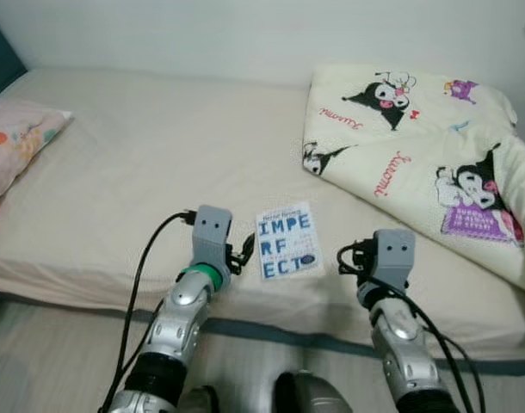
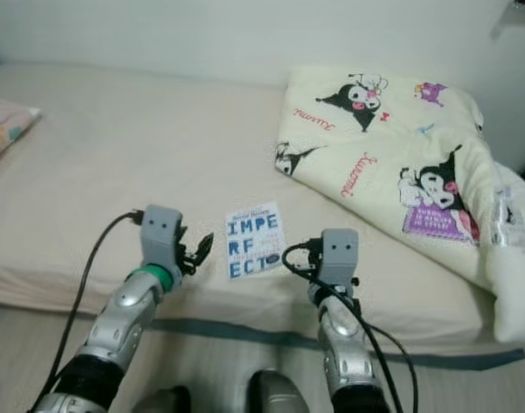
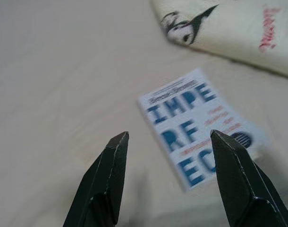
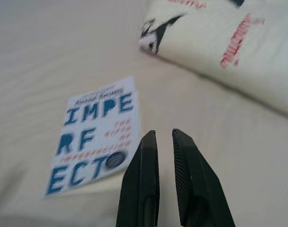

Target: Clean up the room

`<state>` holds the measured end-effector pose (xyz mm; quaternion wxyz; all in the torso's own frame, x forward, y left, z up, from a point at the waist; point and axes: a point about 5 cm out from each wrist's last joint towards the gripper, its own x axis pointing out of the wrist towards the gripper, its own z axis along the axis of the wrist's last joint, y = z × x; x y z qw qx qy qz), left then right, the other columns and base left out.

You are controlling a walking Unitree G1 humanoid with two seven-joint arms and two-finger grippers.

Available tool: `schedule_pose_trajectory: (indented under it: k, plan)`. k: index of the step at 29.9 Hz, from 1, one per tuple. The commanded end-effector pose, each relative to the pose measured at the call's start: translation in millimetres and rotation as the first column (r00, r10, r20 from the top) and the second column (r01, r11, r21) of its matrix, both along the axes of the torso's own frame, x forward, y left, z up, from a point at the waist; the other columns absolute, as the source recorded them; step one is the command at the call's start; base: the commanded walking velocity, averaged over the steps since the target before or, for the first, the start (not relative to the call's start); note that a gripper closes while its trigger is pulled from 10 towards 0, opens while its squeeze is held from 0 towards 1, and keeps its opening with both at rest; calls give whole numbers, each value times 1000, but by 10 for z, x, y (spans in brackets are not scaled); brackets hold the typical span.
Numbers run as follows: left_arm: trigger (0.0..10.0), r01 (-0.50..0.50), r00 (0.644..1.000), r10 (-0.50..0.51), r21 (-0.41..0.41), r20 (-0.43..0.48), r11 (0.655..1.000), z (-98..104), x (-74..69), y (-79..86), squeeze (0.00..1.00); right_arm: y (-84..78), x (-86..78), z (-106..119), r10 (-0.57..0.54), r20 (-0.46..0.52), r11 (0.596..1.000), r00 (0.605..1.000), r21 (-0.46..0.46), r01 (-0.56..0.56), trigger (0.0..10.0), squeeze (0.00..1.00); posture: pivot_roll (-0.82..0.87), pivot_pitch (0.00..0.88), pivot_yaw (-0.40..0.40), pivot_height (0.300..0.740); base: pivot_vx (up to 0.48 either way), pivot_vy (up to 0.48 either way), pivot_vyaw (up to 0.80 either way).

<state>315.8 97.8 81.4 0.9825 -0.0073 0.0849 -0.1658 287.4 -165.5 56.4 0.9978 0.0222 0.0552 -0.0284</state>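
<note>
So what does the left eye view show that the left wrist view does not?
The left eye view alone has the pink dotted pillow, the white wall, the right claw and the silver arms. The left wrist view alone gives the left claw close up, its black fingers spread open. Both share the white paperback book with blue letters, the beige bedsheet and the cream cartoon-print blanket.

The left gripper [image 3: 165, 139] hangs over the beige bed sheet [image 3: 59, 71], its two black fingers [image 3: 111, 175] spread wide apart. Beyond them lies a white book [image 3: 200, 125] with blue letters (blurred), and farther off a cartoon-printed blanket [image 3: 238, 28].
</note>
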Motion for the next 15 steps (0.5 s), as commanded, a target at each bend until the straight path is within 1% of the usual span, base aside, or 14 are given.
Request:
schedule_pose_trajectory:
  k: [1, 4, 6, 9, 11, 12, 13, 14, 15]
  plan:
    - [10000, -18, 1000, 18, 5, -2, 1000, -31, -2, 30, 0, -38, -31, -38, -32, -15, 999, 999, 23, 32, 10000, 0, 1, 119, 58, 740, 0, 0, 0]
    - [10000, -30, 1000, 30, 3, -1, 1000, -29, 5, 48, 0, -37, -36, -63, -34, -33, 999, 999, 28, 34, 10000, 0, 2, 119, 56, 740, 0, 0, 0]
    - [10000, -71, 997, 71, -7, -17, 997, -53, 2, 126, 0, -50, -27, -122, -63, -73, 998, 995, 5, 63, 10000, 0, 7, 119, 49, 740, 0, 0, 0]
    - [10000, -105, 994, 104, -12, -29, 994, -90, -21, 228, 0, -100, -9, -151, -115, -99, 993, 988, -15, 114, 10000, 0, 6, 119, 43, 740, 0, 0, 0]
    - [10000, -118, 992, 118, 2, -36, 993, -119, -34, 286, 0, -142, 21, -107, -136, -88, 985, 987, -118, 125, 10000, 0, 7, 118, 42, 740, 0, 0, 0]
    - [10000, -118, 992, 118, 2, -36, 993, -119, -34, 286, 0, -142, 21, -107, -136, -88, 985, 987, -118, 125, 10000, 0, 7, 118, 42, 740, 0, 0, 0]
    - [10000, -120, 992, 120, 5, -39, 993, -128, -38, 304, 0, -154, 36, -83, -136, -72, 982, 988, -146, 124, 10000, 0, 7, 119, 35, 740, 0, 0, 0]
    - [10000, -120, 992, 120, 5, -39, 993, -128, -38, 304, 0, -154, 36, -83, -136, -72, 982, 988, -146, 124, 10000, 0, 7, 119, 35, 740, 0, 0, 0]
    - [10000, -123, 992, 124, 24, -38, 992, -146, -44, 335, 0, -155, 76, -52, -85, -62, 992, 994, -97, 78, 10000, 0, 7, 121, 29, 740, 0, 0, 0]
